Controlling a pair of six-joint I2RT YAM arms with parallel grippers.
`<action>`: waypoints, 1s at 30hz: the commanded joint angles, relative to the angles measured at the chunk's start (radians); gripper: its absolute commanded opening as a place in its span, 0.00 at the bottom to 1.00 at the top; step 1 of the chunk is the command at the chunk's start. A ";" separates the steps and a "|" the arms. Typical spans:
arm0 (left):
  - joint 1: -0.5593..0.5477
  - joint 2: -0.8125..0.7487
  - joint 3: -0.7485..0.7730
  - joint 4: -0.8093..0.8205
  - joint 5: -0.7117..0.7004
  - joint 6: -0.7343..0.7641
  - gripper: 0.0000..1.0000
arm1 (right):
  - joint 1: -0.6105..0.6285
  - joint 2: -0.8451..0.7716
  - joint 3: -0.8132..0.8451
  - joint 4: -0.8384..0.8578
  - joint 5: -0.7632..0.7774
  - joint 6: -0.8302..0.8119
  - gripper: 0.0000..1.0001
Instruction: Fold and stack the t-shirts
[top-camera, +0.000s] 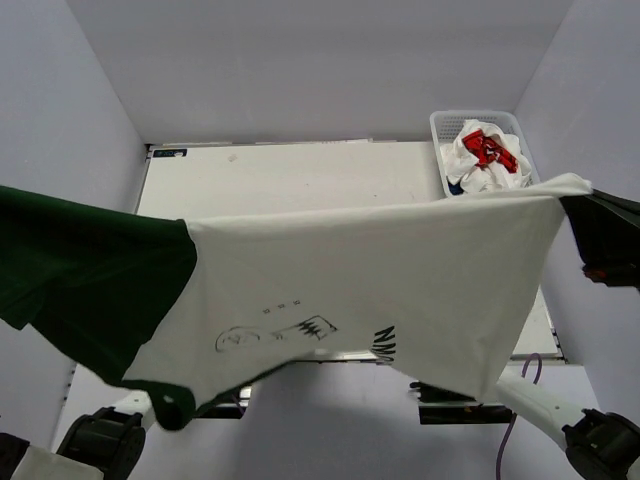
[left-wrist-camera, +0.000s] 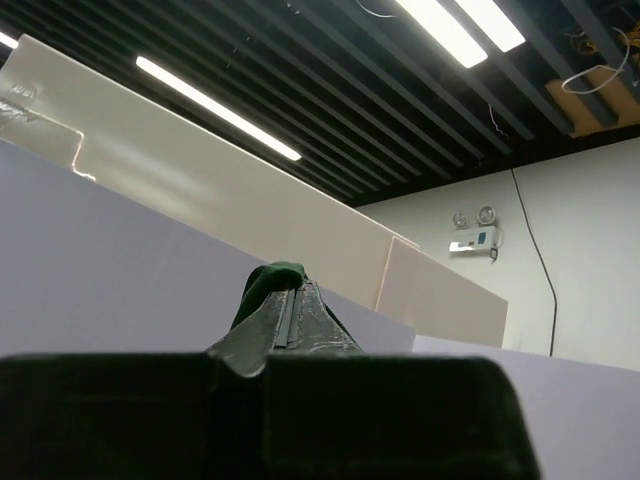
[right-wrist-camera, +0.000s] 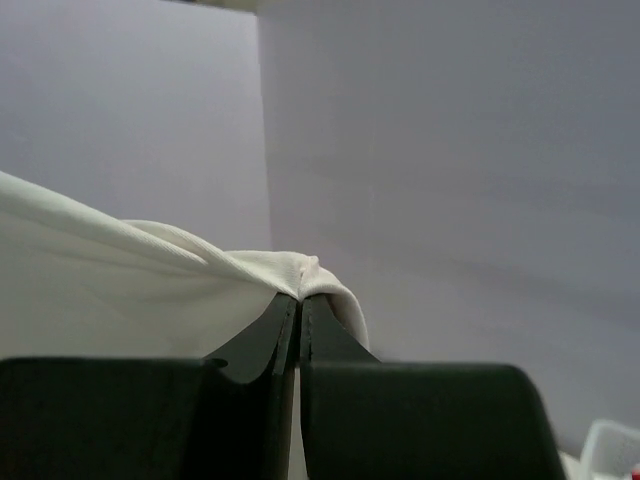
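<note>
High above the bench (top-camera: 300, 175), over its right edge, the right tool (right-wrist-camera: 300, 300) is clamped on a white fold of the shirt (top-camera: 380, 280). Over the left edge, the left tool (left-wrist-camera: 289, 300) pinches a nub of its dark green part. Between them the shirt hangs spread in the air, its top edge taut and its lower hem sagging and curling toward the near edge. It looks light, limp and stretchy. It will likely droop wherever unsupported and could slip from a thin pinch, so holds at the two upper corners with plenty of cloth in the bite should suit it best. At the far right corner a basket (top-camera: 440, 125) holds more shirts (top-camera: 485, 155).
</note>
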 joint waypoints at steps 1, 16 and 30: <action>0.003 0.096 -0.041 -0.001 -0.035 0.008 0.00 | 0.000 0.025 -0.108 0.054 0.159 -0.012 0.00; 0.023 0.835 -0.665 0.029 -0.314 0.076 0.24 | -0.126 0.589 -0.840 0.430 0.462 0.149 0.00; 0.055 1.017 -0.692 -0.030 -0.201 -0.006 1.00 | -0.236 0.992 -0.667 0.314 0.294 0.153 0.90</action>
